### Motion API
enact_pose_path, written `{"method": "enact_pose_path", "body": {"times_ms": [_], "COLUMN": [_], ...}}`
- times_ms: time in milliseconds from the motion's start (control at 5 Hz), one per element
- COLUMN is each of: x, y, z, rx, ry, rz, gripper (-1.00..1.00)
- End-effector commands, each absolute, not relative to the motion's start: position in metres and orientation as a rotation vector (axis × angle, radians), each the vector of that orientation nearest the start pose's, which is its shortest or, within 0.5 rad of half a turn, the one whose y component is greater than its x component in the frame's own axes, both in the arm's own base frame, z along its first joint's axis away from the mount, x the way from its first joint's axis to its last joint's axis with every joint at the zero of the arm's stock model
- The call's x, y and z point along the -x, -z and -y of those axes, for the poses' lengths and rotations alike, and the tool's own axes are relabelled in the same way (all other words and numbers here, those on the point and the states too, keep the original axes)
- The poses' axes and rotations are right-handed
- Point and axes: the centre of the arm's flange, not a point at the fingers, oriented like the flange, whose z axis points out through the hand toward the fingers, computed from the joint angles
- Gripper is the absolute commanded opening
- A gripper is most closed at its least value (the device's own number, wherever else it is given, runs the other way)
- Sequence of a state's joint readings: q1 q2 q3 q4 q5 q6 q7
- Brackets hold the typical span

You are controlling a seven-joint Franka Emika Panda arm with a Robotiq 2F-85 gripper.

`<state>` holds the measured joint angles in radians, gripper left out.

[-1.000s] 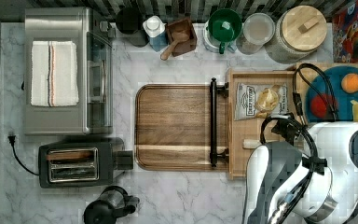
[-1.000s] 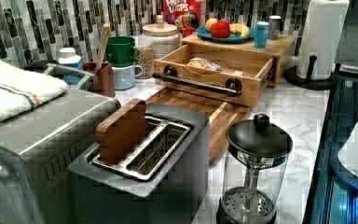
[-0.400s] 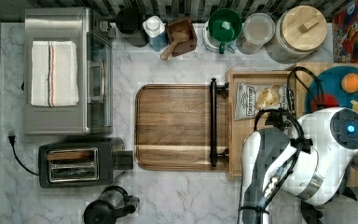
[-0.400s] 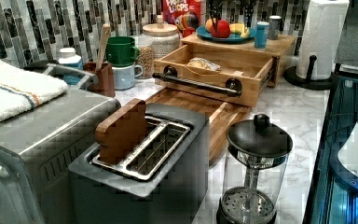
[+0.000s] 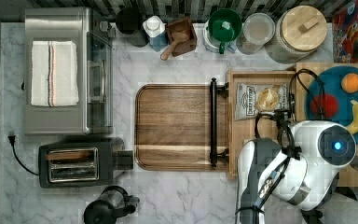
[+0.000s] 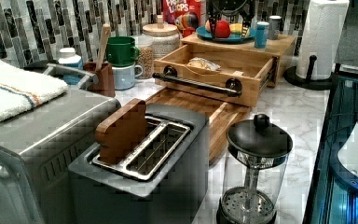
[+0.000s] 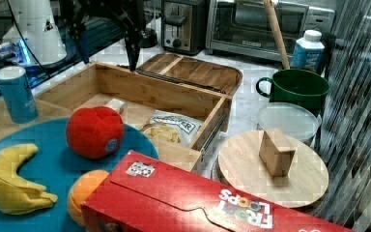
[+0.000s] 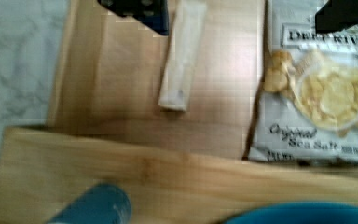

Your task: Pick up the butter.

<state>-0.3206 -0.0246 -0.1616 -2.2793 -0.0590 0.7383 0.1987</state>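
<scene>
The butter [image 8: 182,56], a narrow pale cream stick, lies on the floor of the open wooden drawer [image 8: 121,93], beside the chip bag [image 8: 324,93]. In the right view the butter [image 7: 115,105] peeks out behind the red apple, with the chip bag [image 7: 171,128] to the right view's right. My gripper [image 7: 106,46] hangs open above the drawer, well clear of its floor. In the wrist view its dark fingertips [image 8: 137,9] stand wide apart, one over the butter's far end, the other over the bag. In the top view my arm [image 5: 298,163] covers the butter.
A blue plate [image 7: 43,169] with apple, banana and orange sits beside the drawer, with a blue cup [image 7: 15,94] near it. The drawer's black handle [image 5: 213,122] overhangs a wooden tray [image 5: 172,126]. A cereal box [image 7: 198,203], lidded jar [image 5: 300,32], toaster [image 5: 79,163] and oven [image 5: 65,70] stand around.
In the top view my arm is still over the drawer, covering its lower half. In the left view my gripper has come into sight at the back, above the plate.
</scene>
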Motion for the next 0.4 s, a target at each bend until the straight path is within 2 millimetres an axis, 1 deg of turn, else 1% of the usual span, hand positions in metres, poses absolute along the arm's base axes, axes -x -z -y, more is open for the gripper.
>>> {"method": "enact_pose_path", "body": {"times_ms": [200,400], "x": [-0.436,-0.431], "y": [-0.329,-0.307], "z": [0.248,0.244], "rx": [2.258,2.249], "ry": [0.088,0.126], "rz": [-2.152,-2.151], "gripper": [1.0,1.0]}}
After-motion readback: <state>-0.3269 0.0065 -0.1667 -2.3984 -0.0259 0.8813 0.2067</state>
